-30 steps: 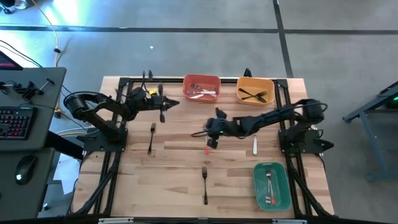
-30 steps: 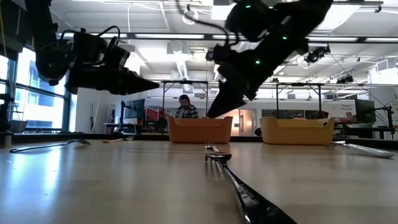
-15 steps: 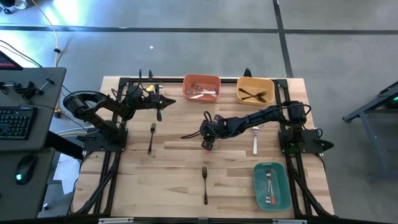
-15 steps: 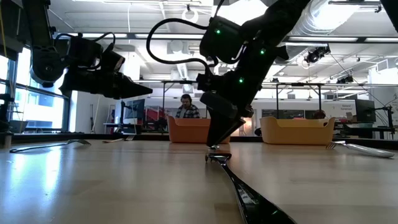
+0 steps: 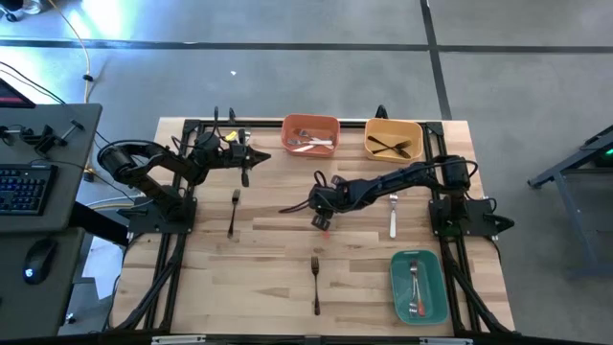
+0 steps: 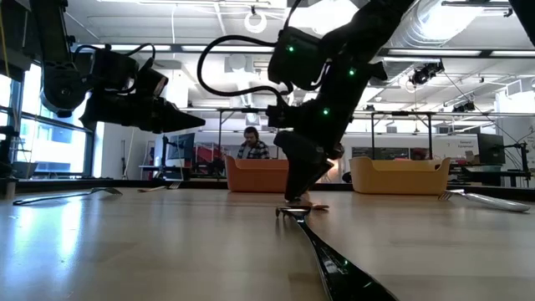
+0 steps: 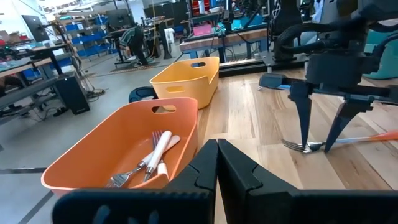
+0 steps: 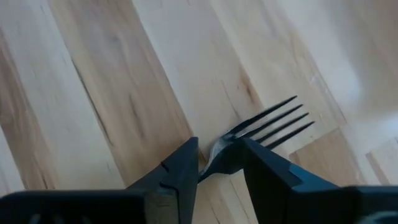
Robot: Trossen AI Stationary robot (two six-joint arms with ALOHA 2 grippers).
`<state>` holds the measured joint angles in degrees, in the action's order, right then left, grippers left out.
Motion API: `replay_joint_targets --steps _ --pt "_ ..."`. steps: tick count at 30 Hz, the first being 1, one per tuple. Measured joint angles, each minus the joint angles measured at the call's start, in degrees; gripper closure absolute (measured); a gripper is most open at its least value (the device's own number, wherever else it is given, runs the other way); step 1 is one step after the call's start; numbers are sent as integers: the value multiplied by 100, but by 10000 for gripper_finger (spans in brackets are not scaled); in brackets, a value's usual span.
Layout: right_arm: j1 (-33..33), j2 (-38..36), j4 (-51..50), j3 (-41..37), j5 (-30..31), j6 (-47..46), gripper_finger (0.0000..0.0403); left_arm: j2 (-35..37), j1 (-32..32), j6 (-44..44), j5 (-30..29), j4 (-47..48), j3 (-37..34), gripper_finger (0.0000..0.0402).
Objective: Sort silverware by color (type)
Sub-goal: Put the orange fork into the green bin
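Note:
A red-orange-handled fork lies flat on the middle of the table. My right gripper stands over it, open and pointing down. Its tips reach the table on either side of the fork's neck, just behind the tines. The left wrist view shows the same: two fingers astride the fork, its handle trailing away. My left gripper hovers shut and holding nothing near the far-left corner. Two black-handled forks and a white-handled fork lie loose. My right gripper comes at the red-orange-handled fork from above, its fingers lying across the neck, one on each side. The fork lies flat on the table. Whether the fingers touch the metal, I cannot tell.
At the far edge, an orange bin holds white-handled forks and a yellow bin holds black-handled ones. A green bin near the right edge holds red-handled forks. A person sits far behind the table.
My right gripper has come down from above the table onto the red-orange-handled fork, its tips now at the tabletop around the fork's neck. The fork has shifted a little.

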<state>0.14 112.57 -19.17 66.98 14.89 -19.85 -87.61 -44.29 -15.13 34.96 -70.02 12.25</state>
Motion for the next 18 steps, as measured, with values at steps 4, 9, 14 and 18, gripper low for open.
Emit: replay_joint_targets --steps 4,9,14,18 --pt "54 -14 -575 286 -25 80 286 0 0 2 1 6 0 401" --pt "202 -31 -1148 592 212 -247 273 0 0 2 0 22 0 401" --pt "313 -8 -1214 592 386 -920 259 0 2 6 0 33 0 401" --pt "339 184 -1217 592 505 -1183 257 0 2 9 0 44 2 401"
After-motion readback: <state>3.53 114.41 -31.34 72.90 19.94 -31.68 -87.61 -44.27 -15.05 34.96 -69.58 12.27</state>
